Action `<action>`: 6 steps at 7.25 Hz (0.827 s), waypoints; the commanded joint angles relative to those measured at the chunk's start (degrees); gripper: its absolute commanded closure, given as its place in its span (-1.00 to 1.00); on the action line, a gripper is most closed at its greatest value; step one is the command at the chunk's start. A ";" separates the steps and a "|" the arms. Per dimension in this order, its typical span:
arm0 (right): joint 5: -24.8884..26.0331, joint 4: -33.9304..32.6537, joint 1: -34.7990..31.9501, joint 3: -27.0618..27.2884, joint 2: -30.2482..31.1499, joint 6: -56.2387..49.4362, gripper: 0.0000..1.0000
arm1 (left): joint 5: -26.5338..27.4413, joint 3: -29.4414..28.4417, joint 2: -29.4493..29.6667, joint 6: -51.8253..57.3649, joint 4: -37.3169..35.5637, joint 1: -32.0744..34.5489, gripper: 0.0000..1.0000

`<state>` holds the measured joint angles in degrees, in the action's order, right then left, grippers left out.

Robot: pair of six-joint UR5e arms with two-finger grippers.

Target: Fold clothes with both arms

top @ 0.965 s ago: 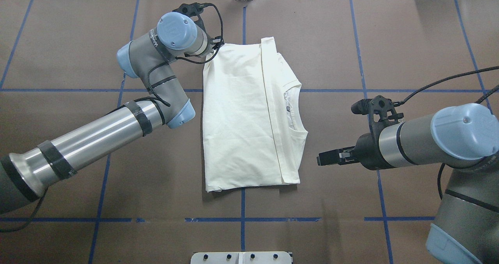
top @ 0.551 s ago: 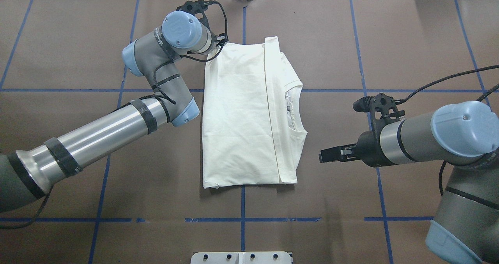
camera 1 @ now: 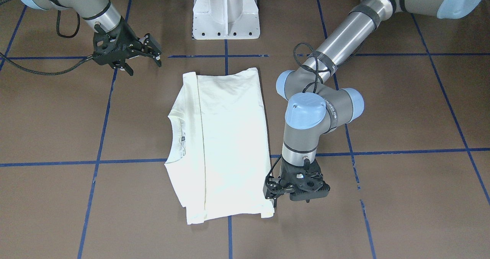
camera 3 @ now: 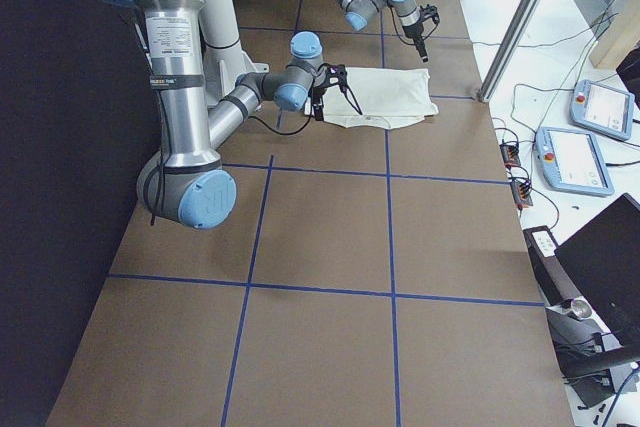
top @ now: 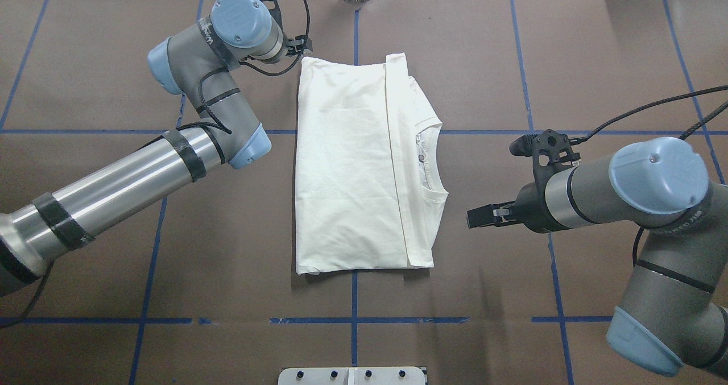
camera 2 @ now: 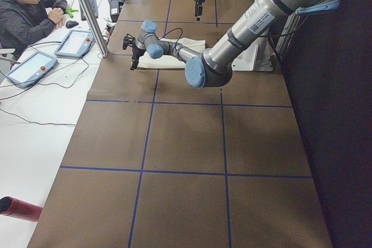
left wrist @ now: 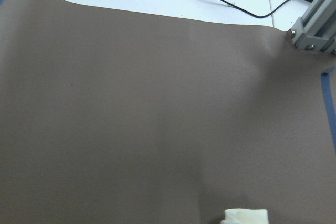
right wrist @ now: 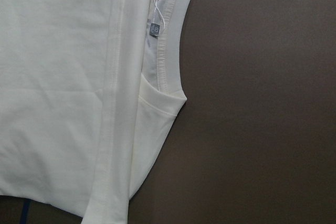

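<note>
Overhead and front views of a cream-white long-sleeved T-shirt [top: 347,169], folded into an upright rectangle, plain side up. It lies flat in the middle of the brown paper-covered tabletop [top: 483,61], which is crossed by blue tape lines. The ribbed neckline [top: 433,163] faces my right side.

My left claw [camera 1: 291,196] hangs just beside the shirt's far left corner, apart from the cloth. It points down under its wrist, and it is spread wide. My right claw [top: 475,217] hovers near the neckline side with nothing in it, its fingers spread wide.

The lengthwise folds look done, and I judge a crosswise fold is due. To do it well, I would have each claw pinch one corner of the same short edge, catching every layer. I would lift low, carry both corners over in step, and lay edge on edge so that nothing skews.

A second ago my left wrist covered that far left corner. It has since drawn back toward the far edge, and the corner now lies flat and uncovered. My right claw has hardly shifted.
</note>
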<state>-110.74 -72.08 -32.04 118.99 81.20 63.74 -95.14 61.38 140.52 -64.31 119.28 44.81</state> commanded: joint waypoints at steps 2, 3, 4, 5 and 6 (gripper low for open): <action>8.56 -22.36 5.55 -7.06 -18.90 -6.33 -1.00 | -4.26 29.14 -14.18 2.61 -16.40 -0.07 -1.00; 9.74 -24.06 7.06 -11.29 -22.54 -6.43 -1.00 | -7.22 36.63 -17.70 2.52 -19.06 -0.33 -1.00; 9.75 -23.99 8.30 -13.76 -23.62 -6.52 -1.00 | -8.82 40.79 -19.74 2.09 -20.74 -0.42 -1.00; 9.75 -24.08 9.09 -17.44 -25.72 -6.52 -1.00 | -9.09 42.66 -20.46 1.82 -21.45 -0.77 -1.00; 9.75 -24.08 9.19 -19.05 -26.78 -6.61 -1.00 | -9.10 42.51 -20.55 1.73 -21.46 -1.65 -1.00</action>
<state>-101.11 -95.96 -23.44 102.92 56.33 57.24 -103.83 102.46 120.72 -62.38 98.45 43.97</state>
